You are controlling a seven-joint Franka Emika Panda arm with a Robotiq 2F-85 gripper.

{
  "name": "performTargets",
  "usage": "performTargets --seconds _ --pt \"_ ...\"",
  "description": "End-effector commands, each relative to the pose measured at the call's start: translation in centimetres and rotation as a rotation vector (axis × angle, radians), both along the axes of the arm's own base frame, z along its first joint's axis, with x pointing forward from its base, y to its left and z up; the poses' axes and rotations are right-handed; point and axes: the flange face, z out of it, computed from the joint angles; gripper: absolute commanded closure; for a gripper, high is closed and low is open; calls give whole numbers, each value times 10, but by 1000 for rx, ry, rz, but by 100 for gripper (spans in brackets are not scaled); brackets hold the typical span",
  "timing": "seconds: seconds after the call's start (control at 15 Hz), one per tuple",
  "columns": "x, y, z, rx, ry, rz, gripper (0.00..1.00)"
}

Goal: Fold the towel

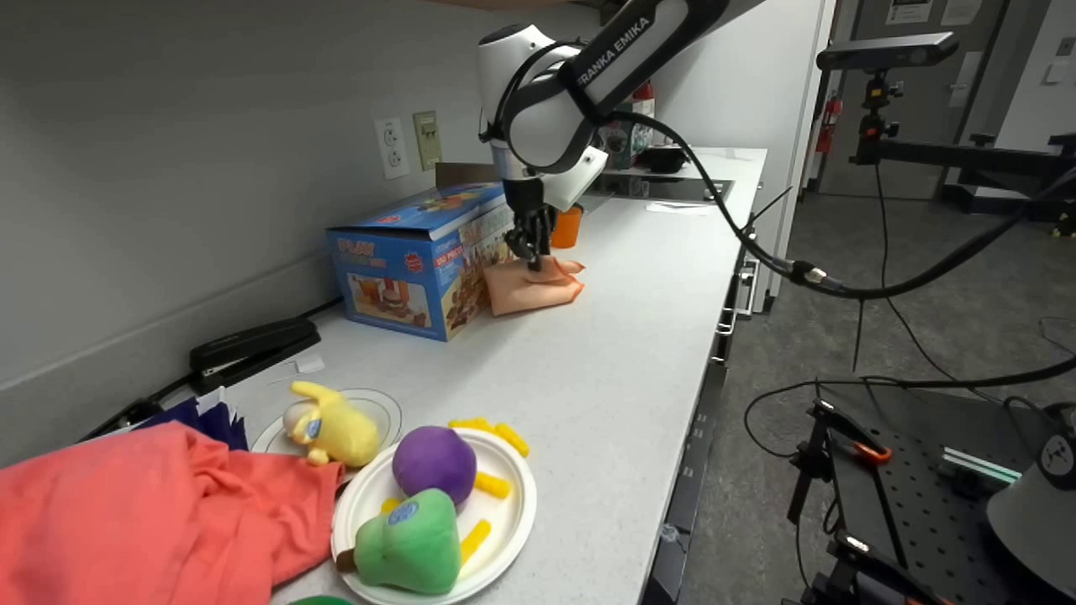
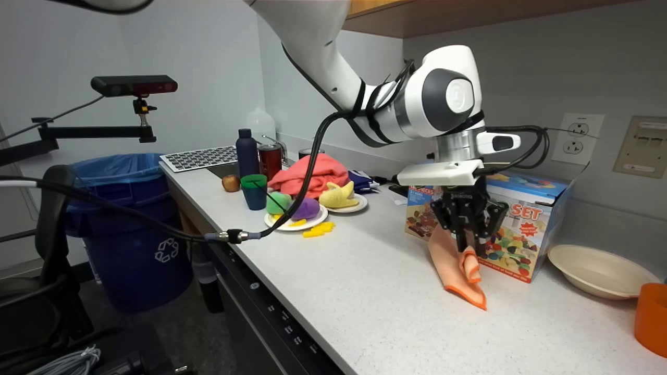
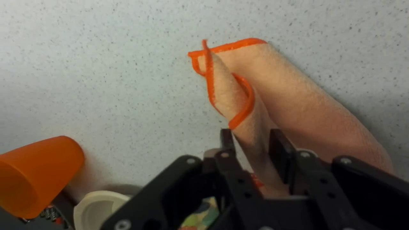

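The fingers [image 3: 281,147] are partly apart around a fold of the towel [image 3: 300,108]; a gap shows, so we judge them opening after a pinch. The towel lies on the table [image 1: 588,378], beside the blue box [image 1: 420,260].

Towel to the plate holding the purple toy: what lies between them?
Between the towel and the plate, yellow sticks lie close to the plate; the rest of the stretch is bare counter. Both exterior views show it.
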Motion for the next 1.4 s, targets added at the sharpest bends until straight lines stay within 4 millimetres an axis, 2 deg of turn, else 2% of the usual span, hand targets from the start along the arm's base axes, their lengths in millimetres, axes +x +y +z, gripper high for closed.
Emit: performTargets --seconds 0.0,0.27,0.33,0.47,0.67,0.87,1.07,1.33 --pt "3 -8 4 5 -4 -19 32" --pt "-3 -4 8 5 -1 4 2" --pt "-6 3 8 8 8 28 0" --pt "-15 23 3 -8 46 125 0" --pt "-28 63 -18 -45 123 254 0" --pt "-39 87 -39 -114 174 327 0" --pt "-40 102 -50 -193 196 393 0" --pt "-32 110 -49 -295 189 464 0"
